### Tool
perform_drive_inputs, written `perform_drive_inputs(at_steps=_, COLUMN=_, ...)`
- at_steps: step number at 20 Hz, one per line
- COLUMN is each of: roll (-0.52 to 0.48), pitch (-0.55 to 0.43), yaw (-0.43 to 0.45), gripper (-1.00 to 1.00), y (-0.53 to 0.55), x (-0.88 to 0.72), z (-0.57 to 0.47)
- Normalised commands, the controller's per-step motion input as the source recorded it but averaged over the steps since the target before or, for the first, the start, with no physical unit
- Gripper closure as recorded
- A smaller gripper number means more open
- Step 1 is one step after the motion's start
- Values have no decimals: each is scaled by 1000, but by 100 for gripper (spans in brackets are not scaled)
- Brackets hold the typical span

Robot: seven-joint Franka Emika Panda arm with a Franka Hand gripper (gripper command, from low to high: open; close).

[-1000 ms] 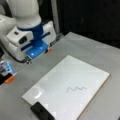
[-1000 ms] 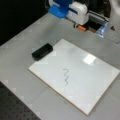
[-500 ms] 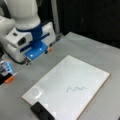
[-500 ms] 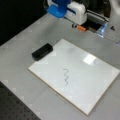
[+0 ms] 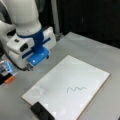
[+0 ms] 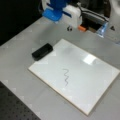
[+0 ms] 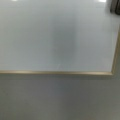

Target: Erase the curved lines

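Against the frames from half a second and one second ago, only the arm has shifted slightly: board, eraser and squiggle sit in the same places in both front views. The arm (image 5: 23,23) hangs over the grey table (image 5: 82,47) in the upper left of a front view, its white wrist and blue mount tilted down toward the board's near corner; in a front view it sits at top centre (image 6: 62,8). The gripper (image 5: 30,67) shows only as a small dark tip below the blue mount, clear of the board, holding nothing; its claw is spread. The white board (image 5: 62,80) lies flat on the table. The curve lines (image 5: 76,89) remain unerased, lower right of centre on the board in a front view, and at centre-left of the board (image 6: 66,77) in a front view. The black eraser block (image 5: 41,112) rests at the board's bottom-left corner, untouched (image 6: 42,51). The wrist view shows only the board's corner and wooden edge (image 7: 57,73) above bare table, and part of the black eraser at top right.
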Motion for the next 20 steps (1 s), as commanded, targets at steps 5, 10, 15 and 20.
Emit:
perform_drive_inputs(at_steps=5, roll=-59, pitch=157, yaw=12, gripper=-100, y=-272, x=239, z=119)
perform_drive_inputs(at_steps=10, roll=-45, pitch=149, yaw=-1, gripper=-100, y=-268, x=198, z=59)
perform_drive_inputs(at_steps=15, roll=-47, pitch=127, yaw=17, gripper=-100, y=-280, x=227, z=22)
perform_drive_inputs(at_steps=20, roll=-33, pitch=99, yaw=53, gripper=-100, y=-226, x=234, z=46)
